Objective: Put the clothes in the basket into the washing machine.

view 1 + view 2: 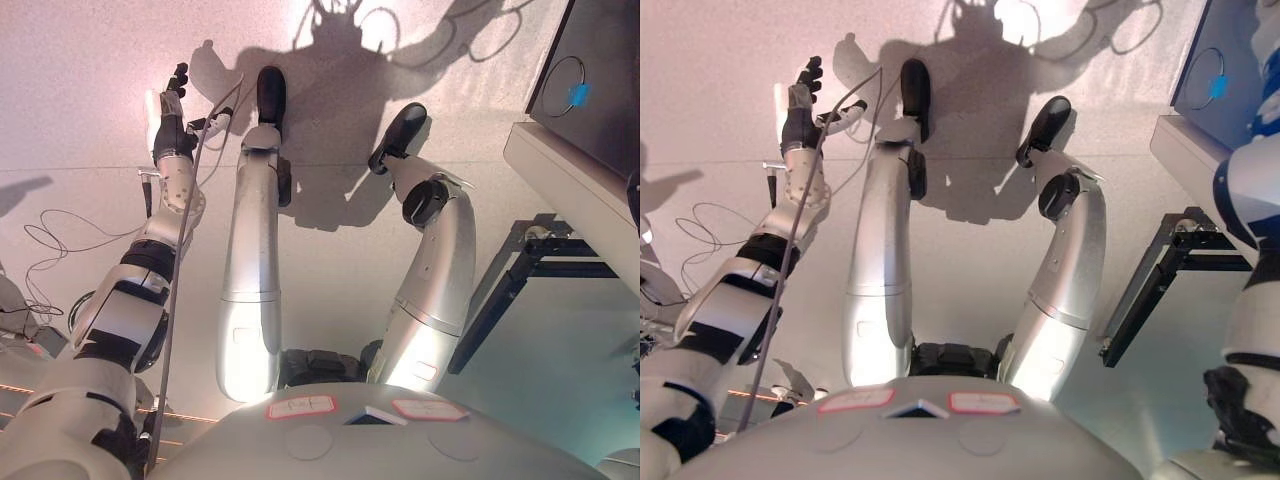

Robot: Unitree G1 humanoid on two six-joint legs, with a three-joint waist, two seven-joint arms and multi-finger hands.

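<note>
No basket and no clothes show in either view. My left hand (170, 115) is stretched out over the pale floor at the upper left, fingers straight, holding nothing. Of my right arm only a stretch along the right edge (1248, 230) shows; its hand is out of view. At the top right stands a white body with a dark front panel and a round ring (585, 75), possibly the washing machine.
A black metal frame (535, 262) stands on the floor below the white body's ledge (565, 185) at the right. The pale floor (80, 60) fills the rest of the view.
</note>
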